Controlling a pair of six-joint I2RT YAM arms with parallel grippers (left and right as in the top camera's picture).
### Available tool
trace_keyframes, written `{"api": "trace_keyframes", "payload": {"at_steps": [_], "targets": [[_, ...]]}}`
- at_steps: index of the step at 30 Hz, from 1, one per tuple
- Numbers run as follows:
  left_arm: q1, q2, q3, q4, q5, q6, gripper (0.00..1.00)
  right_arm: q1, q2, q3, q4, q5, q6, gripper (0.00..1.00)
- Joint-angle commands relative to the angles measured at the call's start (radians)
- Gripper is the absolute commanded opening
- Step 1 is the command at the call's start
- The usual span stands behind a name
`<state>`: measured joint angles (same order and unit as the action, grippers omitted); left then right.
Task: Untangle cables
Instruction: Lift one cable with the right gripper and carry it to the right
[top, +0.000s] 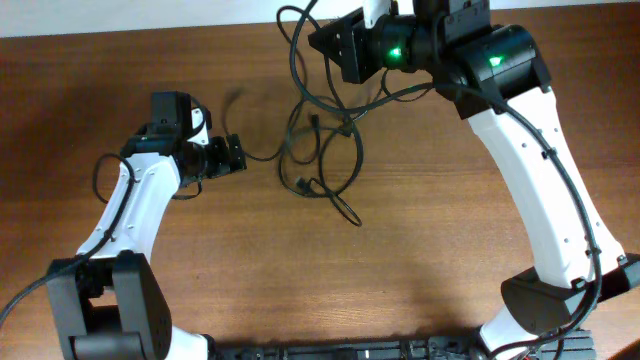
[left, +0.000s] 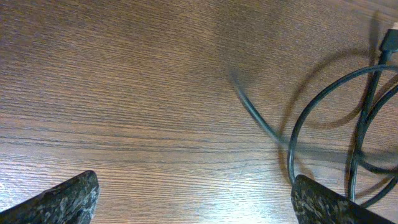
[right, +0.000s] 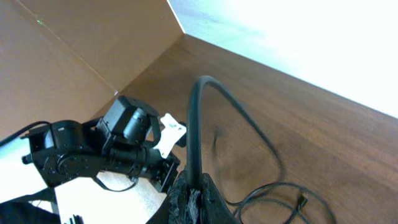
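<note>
Tangle of thin black cables (top: 325, 150) lies at the far middle of the brown wood-grain table (top: 420, 250). The loops overlap with several crossings, and one loose end trails toward the near side. A small black plug (top: 303, 184) sits at the tangle's left edge.

One strand rises off the surface to the right gripper (top: 318, 42), which hangs above the far end of the tangle. In the right wrist view its jaws are pressed together on that strand, and the cable arcs up and over from the grip.

The left gripper (top: 238, 155) is low over the table, just left of the tangle. Its jaws are wide apart, with bare wood between the fingers (left: 68, 196). A thin strand runs from the tangle toward it; it is blurred in the left wrist view, so contact cannot be told. More loops lie ahead of this gripper, to its right.
</note>
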<state>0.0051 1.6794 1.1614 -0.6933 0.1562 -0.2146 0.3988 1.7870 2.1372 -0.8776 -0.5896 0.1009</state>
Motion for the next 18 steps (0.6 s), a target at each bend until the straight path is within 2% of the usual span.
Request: {"api": "trace_keyframes", "payload": {"at_steps": [1,7,9,18], "targets": [[0.002,0.009,0.004,-0.001,-0.004,-0.010,0.99,0.000,-0.010,0.016,0.026,-0.017,0.000,0.04],[0.002,0.009,0.004,-0.001,-0.004,-0.009,0.99,-0.014,-0.019,0.016,0.033,0.179,-0.001,0.04],[0.002,0.010,0.004,-0.001,-0.003,-0.009,0.99,-0.027,-0.027,0.016,0.064,0.308,-0.002,0.04],[0.002,0.009,0.004,-0.001,-0.004,-0.010,0.99,-0.061,-0.193,0.016,0.277,0.766,-0.193,0.04]]}}
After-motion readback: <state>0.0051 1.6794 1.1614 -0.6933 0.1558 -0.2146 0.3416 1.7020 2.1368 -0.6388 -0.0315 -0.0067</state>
